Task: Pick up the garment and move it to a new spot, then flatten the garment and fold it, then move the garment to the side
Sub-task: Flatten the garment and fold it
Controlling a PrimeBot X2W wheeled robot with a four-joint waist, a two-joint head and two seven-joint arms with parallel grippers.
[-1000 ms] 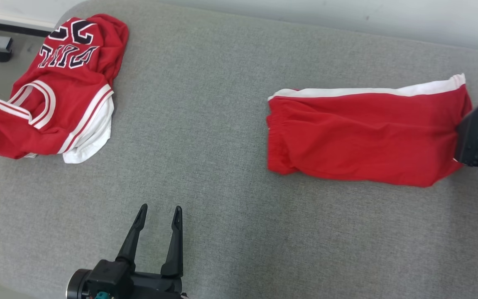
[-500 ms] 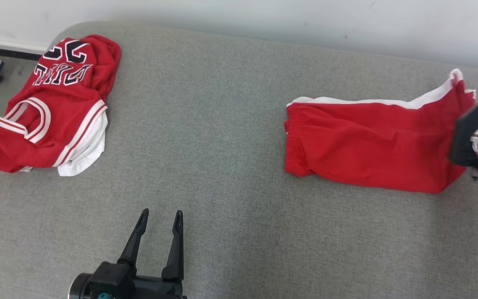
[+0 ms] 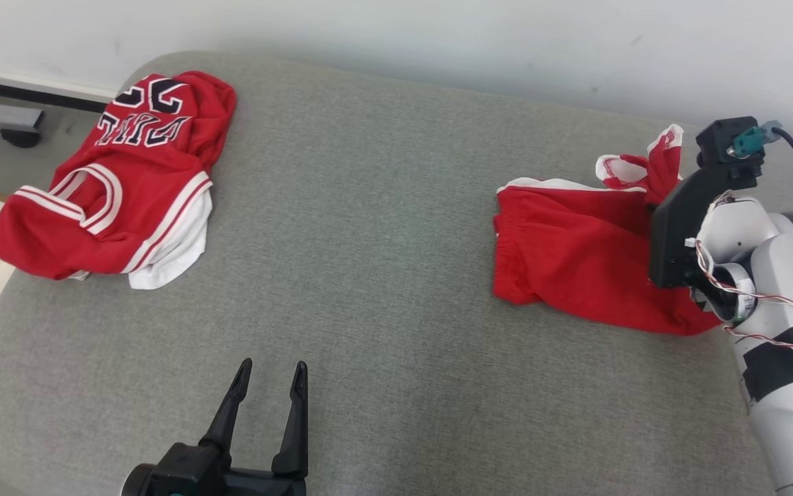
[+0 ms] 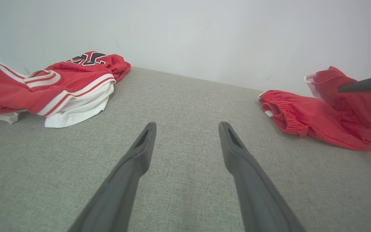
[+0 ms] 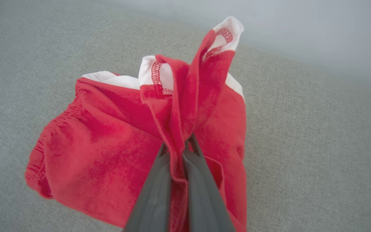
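The right tool [image 5: 182, 143] is pinched shut on the red cloth shorts with white trim [image 5: 108, 145]. It has a bunch of the leg end squeezed between its two dark fingers. That end sticks up past the tips in a little peak, with the white hem showing. The rest of the shorts slopes down from the tool and lies on the grey cloth-covered tabletop [image 3: 368, 241]. The stretchy waist is at the end farthest from the tool. I think the tool grips the leg end so it can carry it over toward the waist and fold the shorts in half. Only one end is up, so the cloth bends where it leaves the tabletop.

The left tool [image 3: 273, 365] is wide open and holds nothing. It sits low over bare tabletop, and the shorts are well apart from it, off to its right. It looks like it is waiting out of the way. A crumpled red sleeveless jersey with white stripes and dark letters [image 3: 127, 200] lies ahead of the left tool and to its left. Neither tool touches it.
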